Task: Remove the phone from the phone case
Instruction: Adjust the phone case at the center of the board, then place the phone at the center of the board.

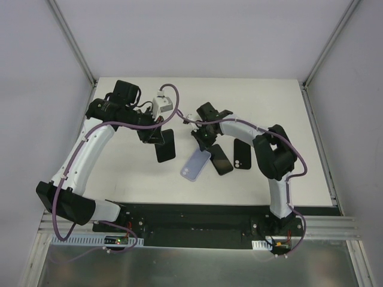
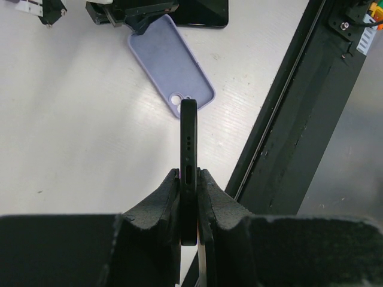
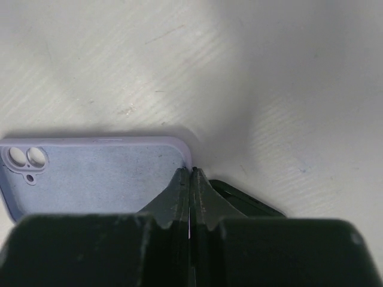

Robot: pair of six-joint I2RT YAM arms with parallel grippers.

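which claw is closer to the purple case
Right. The right claw sits shut at a corner of the purple case; the left claw holds a black phone apart from it.

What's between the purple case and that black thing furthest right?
A flat black phone-like slab lies between purple case and rightmost black item, in the top view.

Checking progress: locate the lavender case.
Top view, table centre: lavender case lies right of the left pincer's black phone, right pincer at its far corner.
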